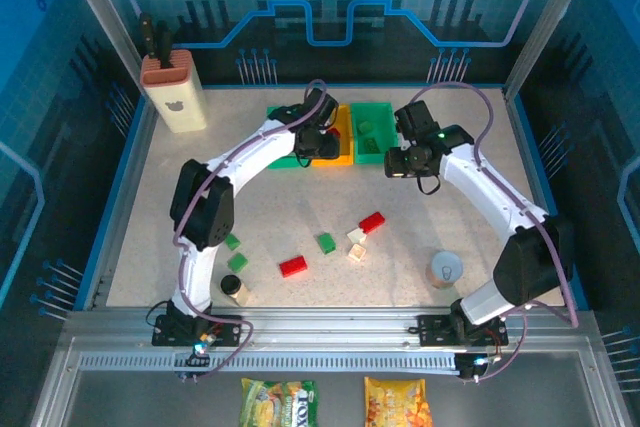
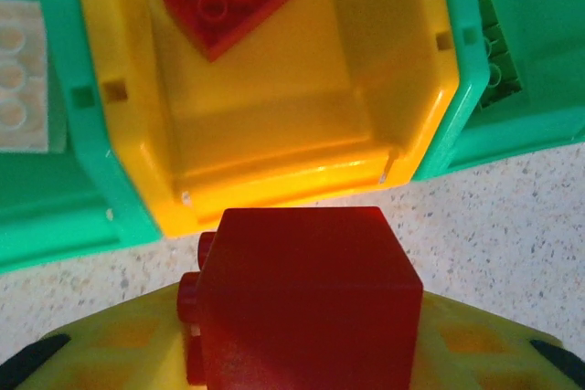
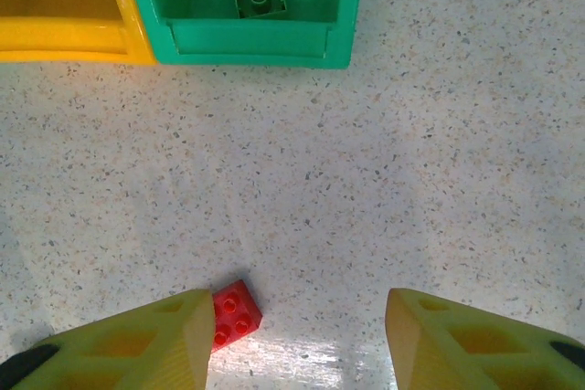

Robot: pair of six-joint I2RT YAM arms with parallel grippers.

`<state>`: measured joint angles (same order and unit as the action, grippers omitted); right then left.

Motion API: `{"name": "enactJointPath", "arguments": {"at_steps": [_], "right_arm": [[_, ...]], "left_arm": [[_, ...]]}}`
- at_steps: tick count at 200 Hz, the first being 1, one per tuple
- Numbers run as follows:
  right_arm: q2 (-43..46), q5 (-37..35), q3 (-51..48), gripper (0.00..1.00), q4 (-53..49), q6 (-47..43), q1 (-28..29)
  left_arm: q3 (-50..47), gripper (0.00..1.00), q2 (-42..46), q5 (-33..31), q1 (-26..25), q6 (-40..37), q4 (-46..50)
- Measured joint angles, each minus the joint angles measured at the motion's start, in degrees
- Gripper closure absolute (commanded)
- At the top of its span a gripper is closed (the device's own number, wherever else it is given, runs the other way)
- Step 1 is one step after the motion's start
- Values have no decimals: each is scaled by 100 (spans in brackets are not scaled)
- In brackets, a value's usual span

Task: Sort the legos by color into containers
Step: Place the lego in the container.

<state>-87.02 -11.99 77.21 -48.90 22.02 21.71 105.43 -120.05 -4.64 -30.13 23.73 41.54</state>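
Top external view: the left arm (image 1: 236, 159) arches up from its base and stretches far over the bench (image 1: 150, 187) to the row of bins, wrist tipped down at the yellow bin (image 1: 345, 142). The right arm (image 1: 492, 192) curls in from the other side. Its wrist hangs just in front of the right green bin (image 1: 388, 110), pointing down at the bench.

Left wrist cam: the left fingers (image 2: 475, 349) are clamped on a red brick (image 2: 306, 299), held right at the near rim of the yellow bin. A second red brick (image 2: 236, 2) lies inside that bin. The left green bin (image 2: 55, 216) has a cream brick (image 2: 18, 79) in it, and the right one has a green brick (image 2: 494, 52).

Right wrist cam: the right fingers (image 3: 137, 344) are spread apart with nothing between them, over bare bench. A small red brick (image 3: 233, 314) lies just beside the finger on the left of that view. The other legos (image 1: 293, 266), red, green and cream, sit scattered mid-bench between the two arms, well apart from the bins.
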Motion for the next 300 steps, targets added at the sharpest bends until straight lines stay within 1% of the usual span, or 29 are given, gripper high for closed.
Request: {"name": "enactJointPath", "arguments": {"at_steps": [52, 121, 145, 183, 219, 300], "right_arm": [[210, -22, -90, 46, -81, 0, 0], [361, -109, -190, 47, -153, 0, -2], [376, -109, -190, 46, -162, 0, -2], [378, -109, -190, 46, -164, 0, -2], [378, -111, -190, 46, -164, 0, -2], [378, -109, -188, 46, -166, 0, -2]], "left_arm": [[699, 55, -638, 46, 61, -37, -22], [1217, 54, -1226, 168, 229, -26, -133], [1342, 52, -1388, 262, 267, -13, -157], [1346, 49, -1464, 391, 267, -11, -179], [1362, 44, -1464, 494, 278, -4, -197], [1410, 44, -1447, 560, 280, 9, -195]]}}
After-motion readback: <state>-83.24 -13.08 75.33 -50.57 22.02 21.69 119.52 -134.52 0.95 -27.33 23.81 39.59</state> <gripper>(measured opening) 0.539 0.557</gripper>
